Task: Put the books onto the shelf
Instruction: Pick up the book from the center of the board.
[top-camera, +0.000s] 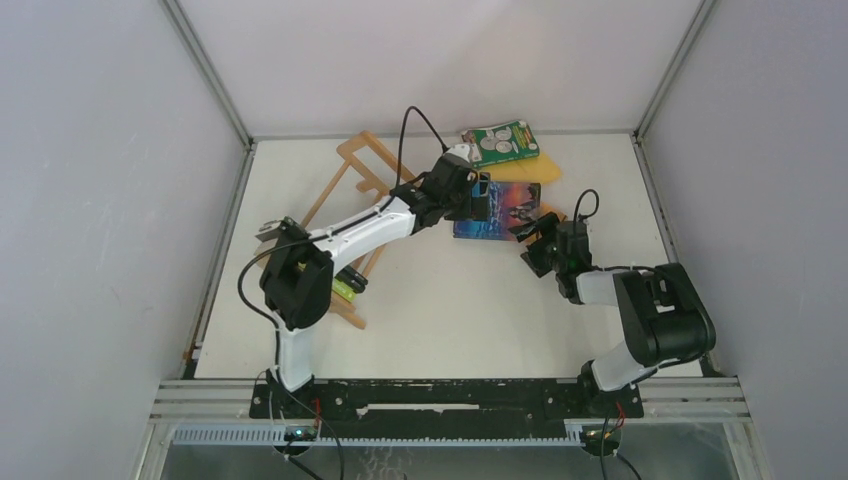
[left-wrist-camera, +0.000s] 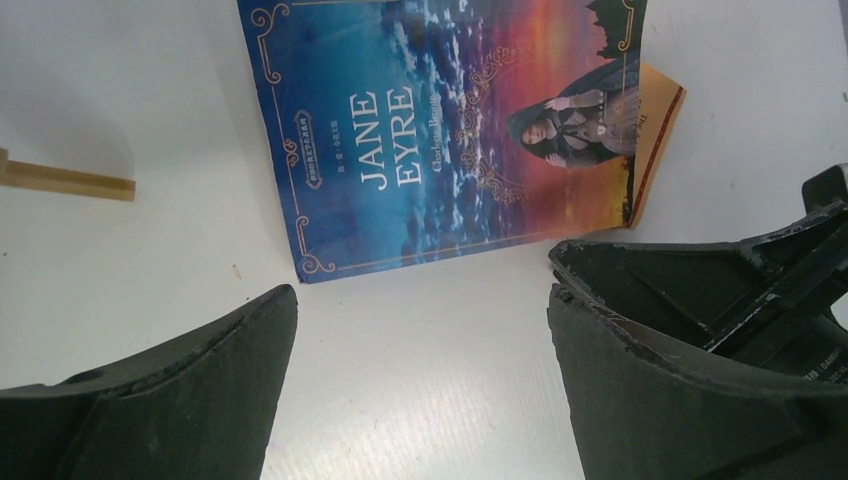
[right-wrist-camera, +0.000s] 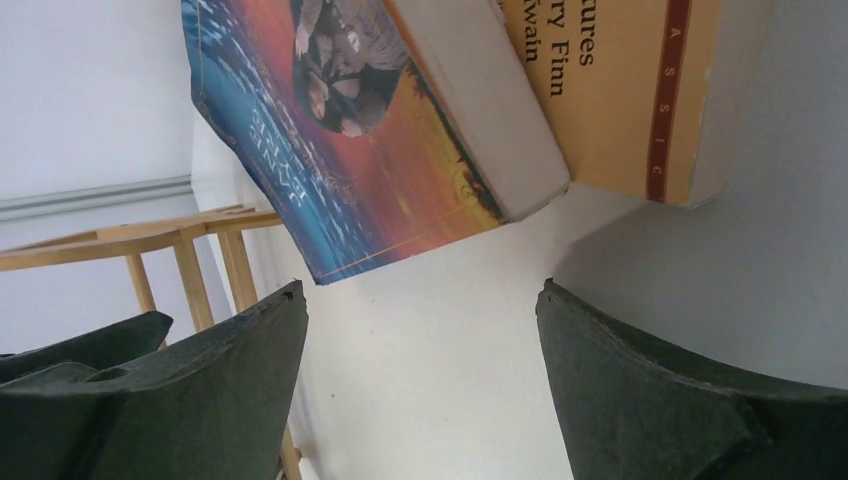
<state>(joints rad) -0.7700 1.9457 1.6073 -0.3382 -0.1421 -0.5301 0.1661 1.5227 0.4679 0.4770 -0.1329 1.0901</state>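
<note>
A blue book (top-camera: 497, 212) titled Jane Eyre lies flat on the white table, partly over an orange book (top-camera: 553, 213). My left gripper (top-camera: 482, 197) hangs open just off the blue book's left edge, with only bare table between its fingers (left-wrist-camera: 420, 300). The blue book (left-wrist-camera: 440, 130) fills the top of that view. My right gripper (top-camera: 530, 240) is open at the book's near right corner, nothing in it (right-wrist-camera: 420, 295); the blue book (right-wrist-camera: 370, 150) and orange book (right-wrist-camera: 620, 80) lie ahead. The shelf (top-camera: 345, 195) stands tilted at the left, holding a lime-green book (top-camera: 345, 287).
A green book with white circles (top-camera: 500, 143) rests on a yellow-orange book (top-camera: 528, 170) at the back edge. White walls close in the table (top-camera: 450, 320) on three sides. The left arm reaches over the shelf's slats (right-wrist-camera: 190, 250).
</note>
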